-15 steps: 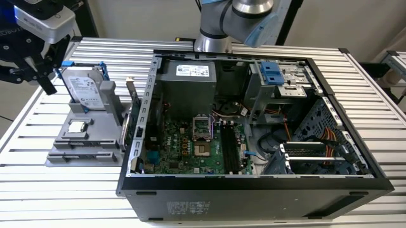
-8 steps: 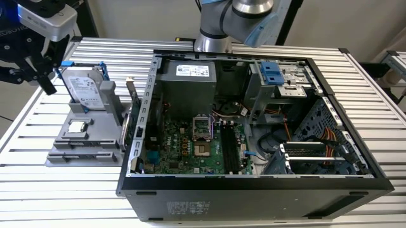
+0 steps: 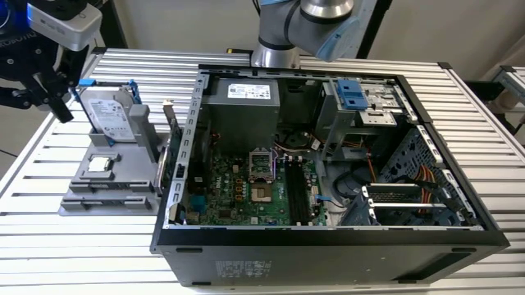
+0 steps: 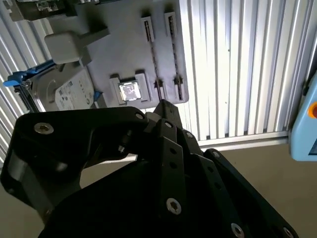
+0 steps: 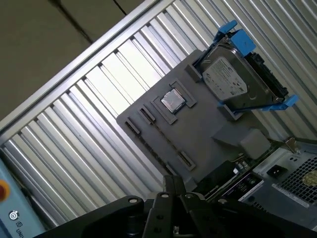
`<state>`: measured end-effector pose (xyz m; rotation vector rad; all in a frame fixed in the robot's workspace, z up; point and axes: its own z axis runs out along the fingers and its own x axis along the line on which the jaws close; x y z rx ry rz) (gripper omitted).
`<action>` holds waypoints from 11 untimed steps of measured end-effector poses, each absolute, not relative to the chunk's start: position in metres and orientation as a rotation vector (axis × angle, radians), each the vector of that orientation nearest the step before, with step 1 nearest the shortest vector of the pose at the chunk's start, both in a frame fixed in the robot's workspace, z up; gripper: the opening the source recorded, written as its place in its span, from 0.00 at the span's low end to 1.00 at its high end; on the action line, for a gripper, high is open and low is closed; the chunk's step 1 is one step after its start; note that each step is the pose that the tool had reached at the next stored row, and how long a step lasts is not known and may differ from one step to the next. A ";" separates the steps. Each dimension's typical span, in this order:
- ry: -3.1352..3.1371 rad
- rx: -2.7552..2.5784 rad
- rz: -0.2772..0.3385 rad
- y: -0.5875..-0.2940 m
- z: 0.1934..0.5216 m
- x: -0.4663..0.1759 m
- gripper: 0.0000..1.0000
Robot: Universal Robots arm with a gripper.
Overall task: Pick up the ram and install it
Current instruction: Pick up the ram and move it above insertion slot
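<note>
My gripper [image 3: 61, 112] hangs at the exterior view's left, above the slatted table's edge and beside the grey parts holder [image 3: 86, 203]. In both wrist views its black fingertips [image 4: 163, 106] [image 5: 173, 184] meet with nothing between them. The ram is on the holder. Two long narrow slots [image 4: 171, 49] on the holder [image 5: 208, 134] each hold a ram stick. The motherboard's dark memory slots [image 3: 296, 192] lie in the middle of the open computer case [image 3: 328, 236].
A silver hard drive in a blue frame [image 3: 109, 117] [image 5: 233, 82] stands upright on the holder, with a small square chip [image 3: 99, 164] [image 4: 130, 91] in front of it. A green card with a metal bracket [image 3: 169, 132] stands between holder and case. The arm's base [image 3: 275, 55] rises behind the case.
</note>
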<state>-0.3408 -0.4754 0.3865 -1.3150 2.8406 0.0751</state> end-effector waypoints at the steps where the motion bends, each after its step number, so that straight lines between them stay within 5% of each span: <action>1: 2.835 -1.326 0.075 -0.475 0.386 -0.341 0.00; 11: 2.759 -1.447 0.062 -0.475 0.387 -0.341 0.00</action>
